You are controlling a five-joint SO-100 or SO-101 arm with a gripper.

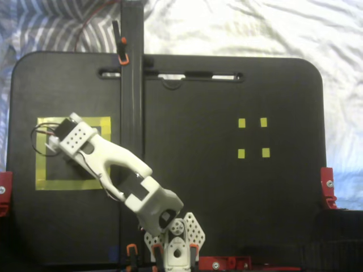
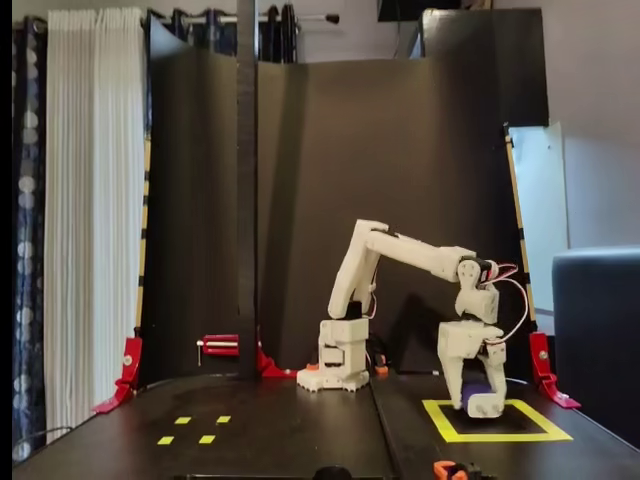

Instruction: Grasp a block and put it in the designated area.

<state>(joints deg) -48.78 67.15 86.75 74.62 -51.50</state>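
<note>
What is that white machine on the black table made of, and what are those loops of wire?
The white plastic arm is built of boxy, blocky segments on a white base. Thin red and dark cables loop beside its wrist. Its white two-finger gripper ends it, and a wrist plate shows rows of small holes.

The white arm [image 1: 113,164] is reaching from its base at the bottom middle of the black table [image 1: 227,192] toward the upper left. Its wrist end is hanging over the designated area [image 1: 39,164], the square of yellow tape on the left side, and is covering part of the black surface inside. The fingers and the block are not showing from above. Four small yellow markers [image 1: 253,137] are lying close together on the right. A dark vertical post [image 1: 131,85] is crossing the picture.
</note>
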